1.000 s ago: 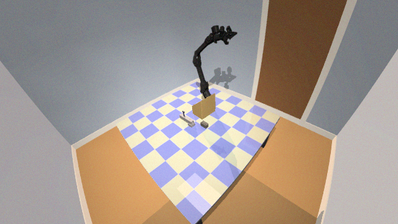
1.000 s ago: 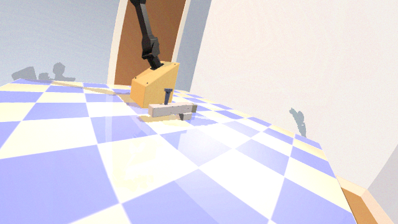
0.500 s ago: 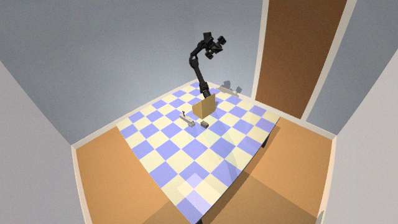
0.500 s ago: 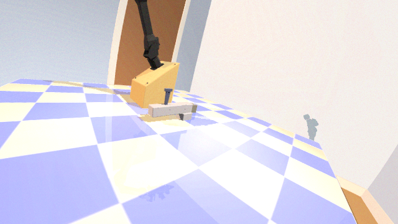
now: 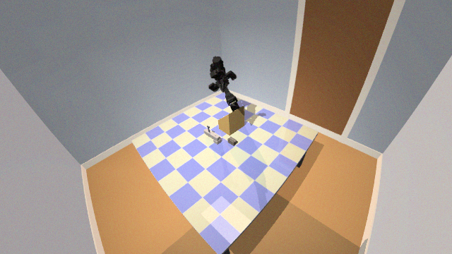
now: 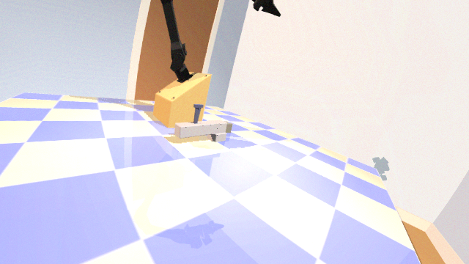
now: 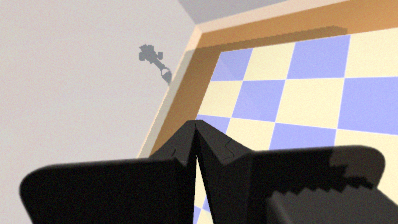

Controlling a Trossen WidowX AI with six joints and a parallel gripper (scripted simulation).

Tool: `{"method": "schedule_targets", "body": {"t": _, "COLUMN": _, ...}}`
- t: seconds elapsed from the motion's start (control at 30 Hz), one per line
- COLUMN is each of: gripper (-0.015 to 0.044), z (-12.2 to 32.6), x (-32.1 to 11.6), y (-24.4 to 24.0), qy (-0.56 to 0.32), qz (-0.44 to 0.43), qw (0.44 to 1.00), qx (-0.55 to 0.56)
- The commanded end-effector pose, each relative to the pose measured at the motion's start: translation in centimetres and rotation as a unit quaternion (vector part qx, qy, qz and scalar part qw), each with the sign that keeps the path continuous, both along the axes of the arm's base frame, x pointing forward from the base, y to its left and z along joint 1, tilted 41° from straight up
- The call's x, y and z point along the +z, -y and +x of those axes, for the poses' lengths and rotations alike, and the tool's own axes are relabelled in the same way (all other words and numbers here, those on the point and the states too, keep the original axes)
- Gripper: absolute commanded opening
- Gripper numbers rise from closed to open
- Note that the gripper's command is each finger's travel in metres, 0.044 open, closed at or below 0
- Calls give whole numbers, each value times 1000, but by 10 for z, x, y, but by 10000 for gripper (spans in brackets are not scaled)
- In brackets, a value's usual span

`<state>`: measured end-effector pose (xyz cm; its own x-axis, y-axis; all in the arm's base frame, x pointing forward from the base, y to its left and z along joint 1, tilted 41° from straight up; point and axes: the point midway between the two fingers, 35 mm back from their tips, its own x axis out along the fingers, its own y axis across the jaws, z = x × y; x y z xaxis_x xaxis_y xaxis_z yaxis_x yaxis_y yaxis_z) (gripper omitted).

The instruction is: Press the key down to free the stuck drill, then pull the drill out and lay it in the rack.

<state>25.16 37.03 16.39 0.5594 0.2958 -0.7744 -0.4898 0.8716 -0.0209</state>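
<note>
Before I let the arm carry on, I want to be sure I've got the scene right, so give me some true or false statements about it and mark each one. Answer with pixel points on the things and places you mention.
1. The gripper (image 7: 194,127) is shut with nothing between its fingers. True.
2. The gripper is pressing on the dark upright piece (image 5: 208,129) (image 6: 197,114). False: it is up in the air, away from that piece.
3. The arm rises from a yellow block (image 5: 229,123) (image 6: 188,103) with a sloping top. True.
4. The pale bar (image 5: 212,135) (image 6: 198,130) lies on top of the yellow block. False: it is beside the block, at the checkered table top (image 5: 220,183) (image 6: 176,191) (image 7: 310,100).
5. The dark upright piece stands up from the pale bar. True.
</note>
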Motion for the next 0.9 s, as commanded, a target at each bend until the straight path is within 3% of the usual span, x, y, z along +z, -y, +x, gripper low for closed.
{"method": "schedule_targets", "body": {"t": 0.0, "gripper": 0, "z": 38, "x": -28, "y": 59, "qy": -2, "qz": -70, "qw": 996, "qx": -55}}
{"method": "schedule_targets", "body": {"t": 0.2, "gripper": 0, "z": 75, "x": -60, "y": 152, "qy": -20, "qz": -164, "qw": 977, "qx": -133}}
{"method": "schedule_targets", "body": {"t": 0.4, "gripper": 0, "z": 85, "x": -89, "y": 252, "qy": -62, "qz": -256, "qw": 943, "qx": -205}}
{"method": "schedule_targets", "body": {"t": 0.73, "gripper": 0, "z": 38, "x": -125, "y": 407, "qy": -184, "qz": -386, "qw": 855, "qx": -294}}
{"method": "schedule_targets", "body": {"t": 0.87, "gripper": 0, "z": 25, "x": -129, "y": 426, "qy": -206, "qz": -400, "qw": 841, "qx": -302}}
